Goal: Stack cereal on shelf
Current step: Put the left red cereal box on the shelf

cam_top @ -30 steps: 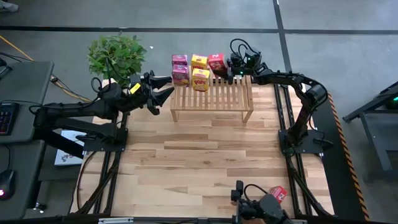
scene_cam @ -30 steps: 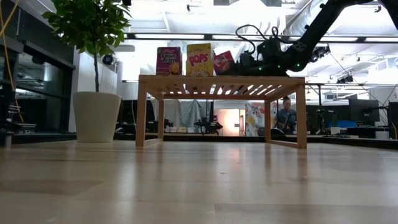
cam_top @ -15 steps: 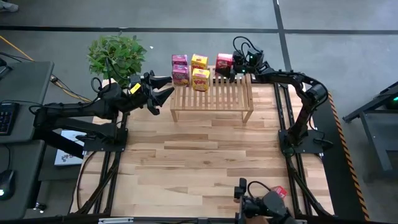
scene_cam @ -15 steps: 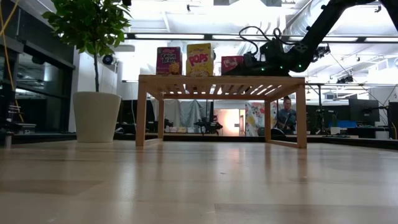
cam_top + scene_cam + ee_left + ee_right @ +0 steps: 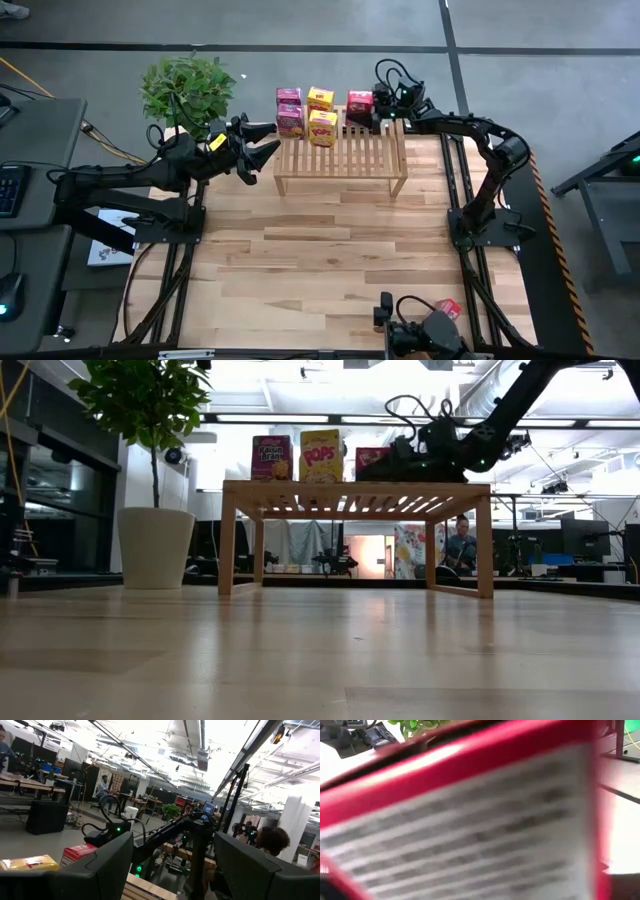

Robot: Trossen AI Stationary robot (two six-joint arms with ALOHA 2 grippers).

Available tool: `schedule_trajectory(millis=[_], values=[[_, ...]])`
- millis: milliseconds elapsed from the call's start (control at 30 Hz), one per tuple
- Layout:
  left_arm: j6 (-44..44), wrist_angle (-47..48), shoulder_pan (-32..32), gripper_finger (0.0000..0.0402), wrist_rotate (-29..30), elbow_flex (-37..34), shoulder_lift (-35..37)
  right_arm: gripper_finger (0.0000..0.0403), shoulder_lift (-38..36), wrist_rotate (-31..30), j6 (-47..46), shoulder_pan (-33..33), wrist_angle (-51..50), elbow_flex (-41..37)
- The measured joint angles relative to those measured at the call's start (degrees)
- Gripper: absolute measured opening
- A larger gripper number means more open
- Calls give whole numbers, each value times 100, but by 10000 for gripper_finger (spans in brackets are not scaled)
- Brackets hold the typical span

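While overhead shows right claw [image 5: 374,108] spread beside red cereal box [image 5: 359,102] on shelf [image 5: 340,158], its wrist view sees mostly the box's red-edged white panel

A second ago the red cereal box [image 5: 360,105] leaned tilted near the middle of the shelf's back edge, gripped by the right gripper [image 5: 378,110]; half a second ago it had been tipped upright there, and now it stands upright on the back edge of the slats, in line with the two yellow boxes [image 5: 321,115] and two pink boxes [image 5: 289,110]. The right gripper's fingers have spread wider over that time and now sit just beside the box (whether they touch it cannot be told), with the wrist shifted slightly away from the shelf.
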State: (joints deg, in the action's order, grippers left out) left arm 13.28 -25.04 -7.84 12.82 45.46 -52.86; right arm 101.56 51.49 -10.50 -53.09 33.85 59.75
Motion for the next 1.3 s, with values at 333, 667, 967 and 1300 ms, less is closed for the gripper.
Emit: schedule_trajectory(millis=[333, 667, 967, 1300], values=[[-202, 50, -1, 268, 0, -1, 0, 278, -4, -30, -299, 99, 114, 158], [-197, 46, -1, 268, 0, 0, 0, 278, -7, -111, -300, 138, 112, 437], [-195, 42, -2, 268, 0, 0, 0, 278, -7, -21, -562, 139, 274, 439], [-195, 42, -2, 268, 0, -1, 0, 278, -9, 254, -1299, 98, 1250, 442]])
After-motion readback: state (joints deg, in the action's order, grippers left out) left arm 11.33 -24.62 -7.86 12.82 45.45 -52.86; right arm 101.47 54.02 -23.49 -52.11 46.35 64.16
